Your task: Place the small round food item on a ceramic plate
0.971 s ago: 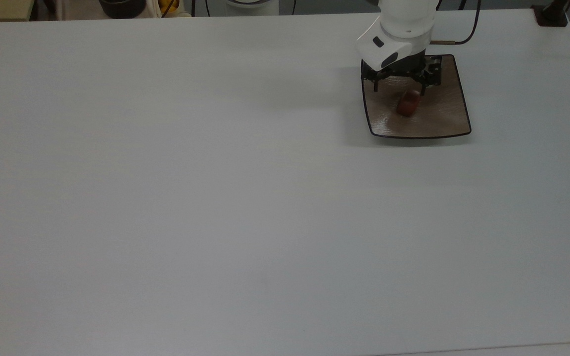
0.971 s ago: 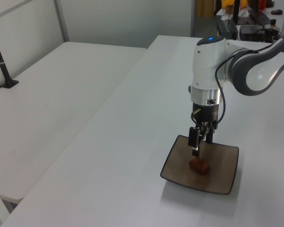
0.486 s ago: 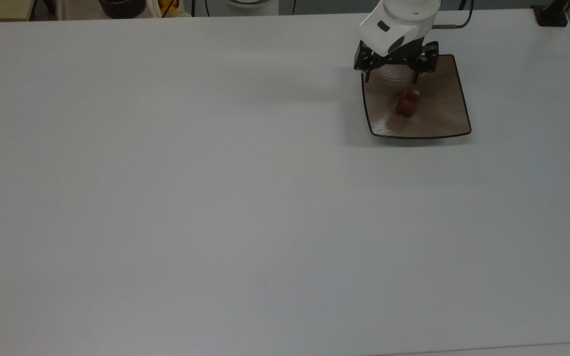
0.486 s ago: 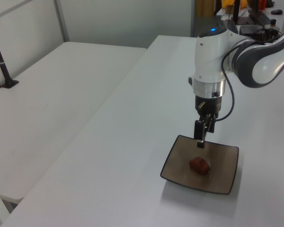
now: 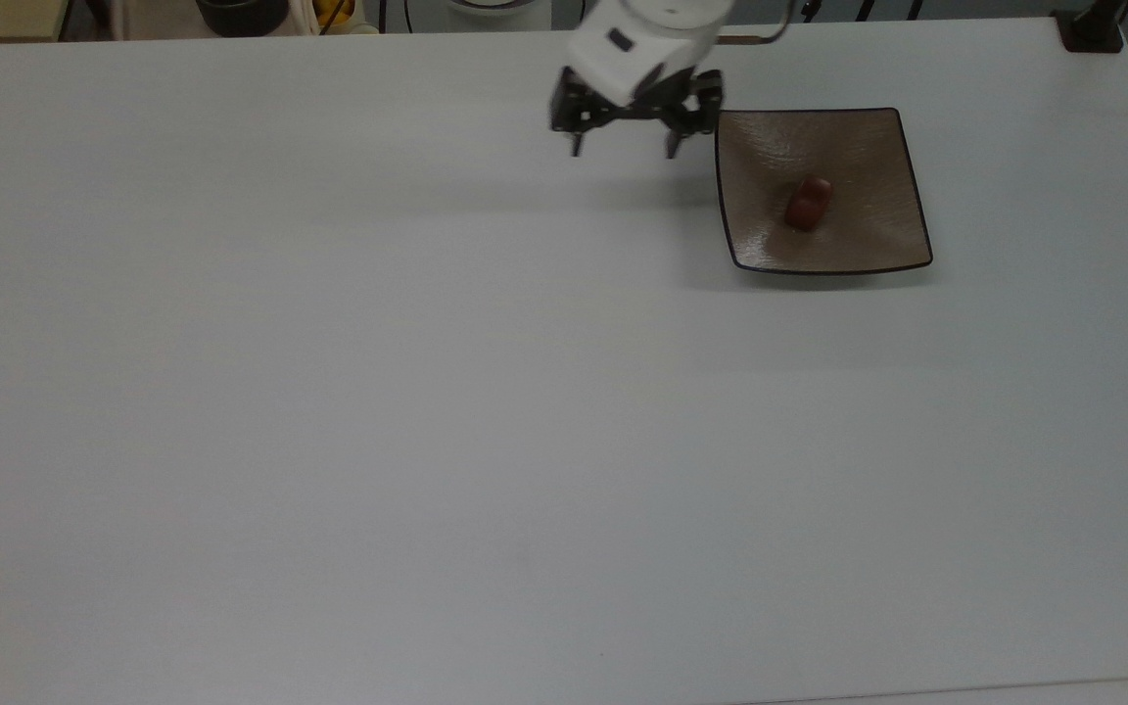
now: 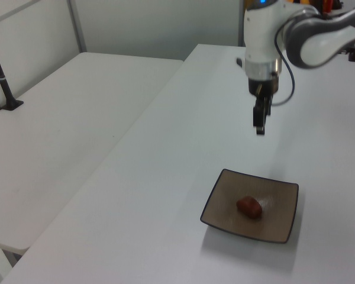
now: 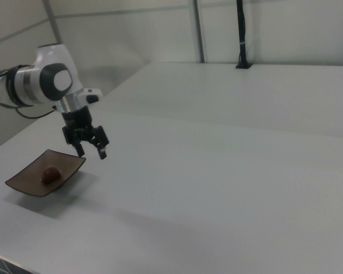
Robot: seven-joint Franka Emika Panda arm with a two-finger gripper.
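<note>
The small reddish-brown food item (image 5: 808, 204) (image 6: 249, 206) (image 7: 49, 174) lies near the middle of the square brown ceramic plate (image 5: 868, 157) (image 6: 278, 228) (image 7: 23, 185). My gripper (image 5: 623, 149) (image 6: 260, 129) (image 7: 91, 152) hangs open and empty above the bare table. In the top view it is to the left of the plate's far left corner. In the right view it hovers just right of the plate.
The white table (image 5: 427, 392) stretches wide around the plate. A black post base (image 5: 1093, 29) stands at the far right corner in the top view. A second white table (image 6: 59, 130) adjoins on the left view's left, with a dark pole (image 6: 3, 83) on it.
The open gripper has risen off the plate and moved to the top view's left, clear of it. The food item stays still on the plate.
</note>
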